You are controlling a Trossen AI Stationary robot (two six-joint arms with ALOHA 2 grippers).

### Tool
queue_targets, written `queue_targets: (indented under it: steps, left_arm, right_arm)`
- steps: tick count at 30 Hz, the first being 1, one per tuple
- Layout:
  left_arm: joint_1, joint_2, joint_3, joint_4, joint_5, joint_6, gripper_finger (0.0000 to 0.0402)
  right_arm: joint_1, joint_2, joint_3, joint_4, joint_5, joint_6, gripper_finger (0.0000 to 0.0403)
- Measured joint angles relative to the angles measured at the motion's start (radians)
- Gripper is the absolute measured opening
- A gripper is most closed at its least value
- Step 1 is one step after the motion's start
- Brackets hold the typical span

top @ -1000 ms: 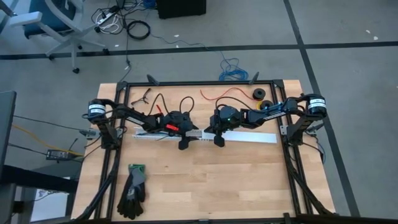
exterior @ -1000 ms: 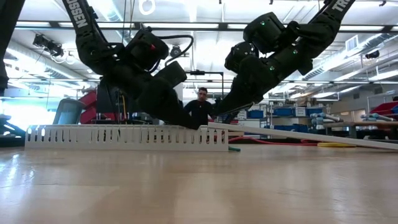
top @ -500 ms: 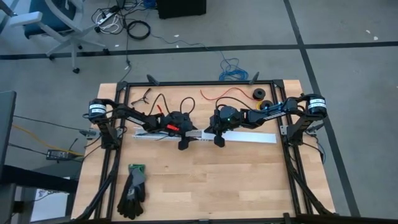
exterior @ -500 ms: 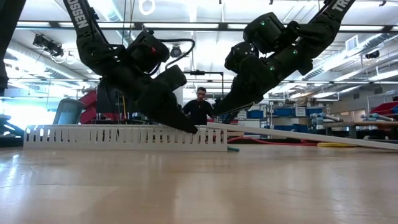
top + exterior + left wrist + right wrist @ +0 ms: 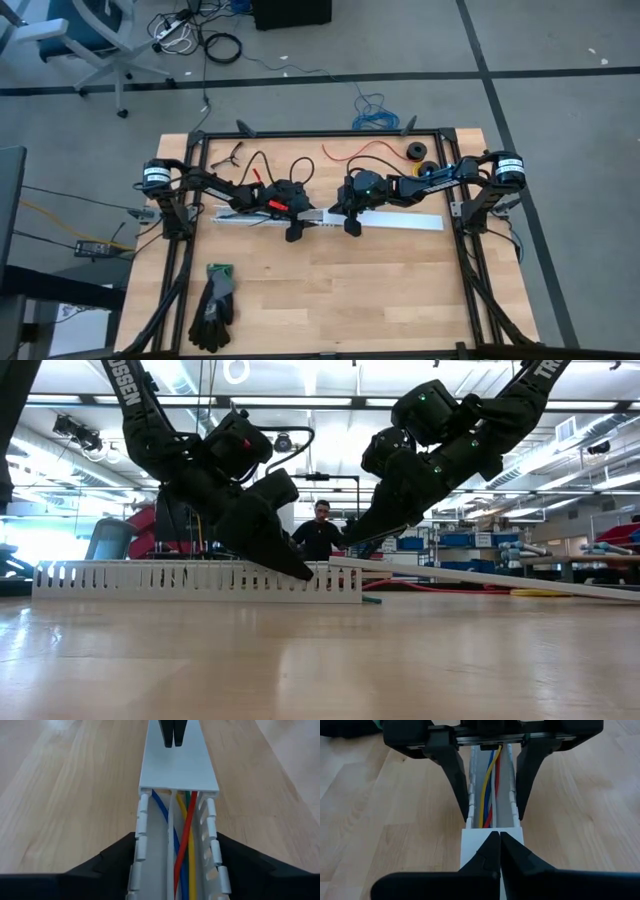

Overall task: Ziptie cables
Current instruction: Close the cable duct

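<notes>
A white slotted channel (image 5: pixel 240 215) lies across the table with its flat white cover (image 5: pixel 400 221) running on toward the table's right. The cover's left end (image 5: pixel 177 787) sits on the channel's end and its right end slopes to the table (image 5: pixel 560 588). The cables (image 5: pixel 184 850), yellow, green, blue and white with a red wire among them, lie along the inside of the channel. My left gripper (image 5: pixel 293 232) straddles the channel near its right end. My right gripper (image 5: pixel 350 226) is shut, its tips down on the cover. My left gripper holds the channel's two slotted side walls (image 5: pixel 468 805) near its covered end, one finger (image 5: pixel 455 780) outside each wall. It comes slanting down from the left, fingers along the channel, which rests on the table. My right gripper presses its shut fingertips (image 5: pixel 492 845) down on the cover's top face (image 5: pixel 177 760), close to the end that lies on the channel, slanting down from the right.
A pair of black gloves (image 5: pixel 213 305) lies near the table's near left corner. A thin red wire (image 5: pixel 365 150), two black rolls (image 5: pixel 415 152) and dark bits (image 5: pixel 235 152) lie along the far edge. A person (image 5: pixel 320 525) stands beyond the table.
My left gripper has shifted a little toward the table's left, and the slotted channel has slid that way with it along the table. The cover under my right gripper has stayed about where it was.
</notes>
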Motion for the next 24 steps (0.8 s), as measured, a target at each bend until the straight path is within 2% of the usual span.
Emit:
queue_targets:
  steps: [8,17,24]
  left_arm:
    - [0.000,0.000,0.000,0.000,0.000,0.001,0.0226]
    - [0.000,0.001,0.000,0.001,0.000,0.002,0.0224]
    - [0.000,0.001,-0.002,0.010,0.000,0.003,0.0224]
  right_arm:
    - [0.000,0.000,0.000,-0.002,0.000,0.005,0.0000]
    - [0.000,0.010,0.001,-0.036,-0.006,0.048,0.0000]
    - [0.000,0.125,0.115,-0.068,-0.052,0.045,0.0000]
